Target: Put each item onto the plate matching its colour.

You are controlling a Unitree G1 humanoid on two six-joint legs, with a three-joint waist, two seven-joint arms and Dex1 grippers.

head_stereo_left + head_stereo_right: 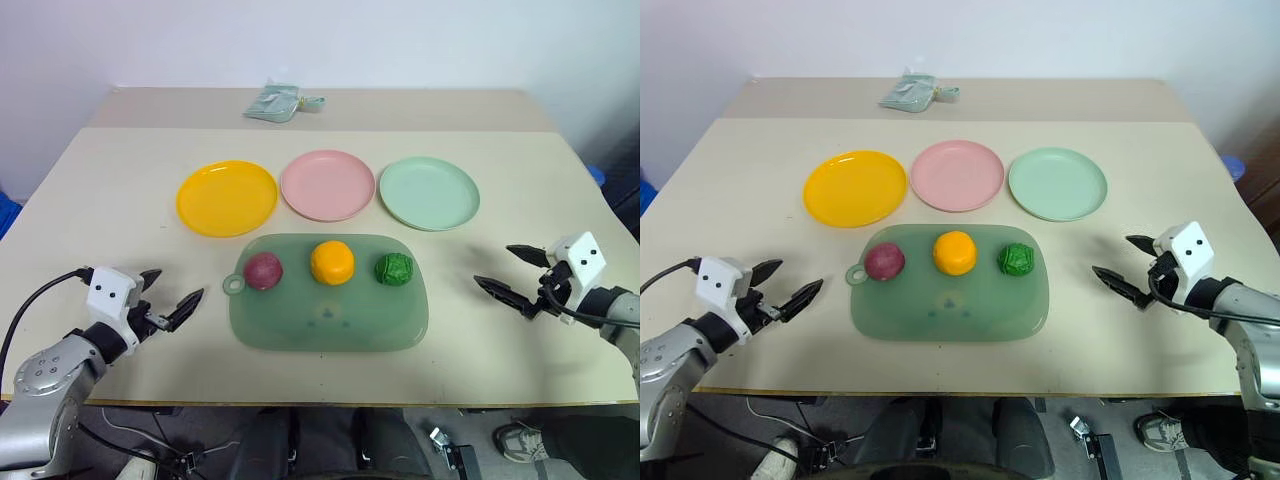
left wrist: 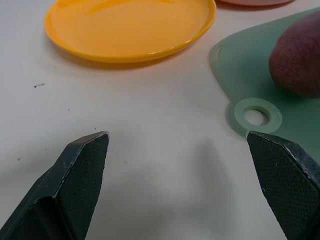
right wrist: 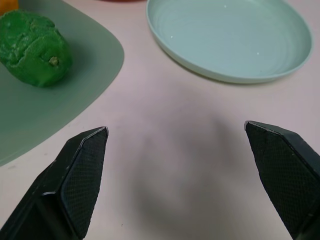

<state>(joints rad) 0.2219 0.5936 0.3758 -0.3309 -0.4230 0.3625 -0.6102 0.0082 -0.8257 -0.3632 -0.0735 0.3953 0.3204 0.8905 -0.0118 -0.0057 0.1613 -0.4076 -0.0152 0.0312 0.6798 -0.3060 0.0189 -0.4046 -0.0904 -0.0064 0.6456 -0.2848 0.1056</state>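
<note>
Left eye: 3 plates bare; items on board.

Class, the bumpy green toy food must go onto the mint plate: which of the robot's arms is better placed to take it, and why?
Probably the right: the right claw, open and empty, hovers beside the green toy food on the board's right end, with the mint plate just beyond. The left claw is across the board.
</note>
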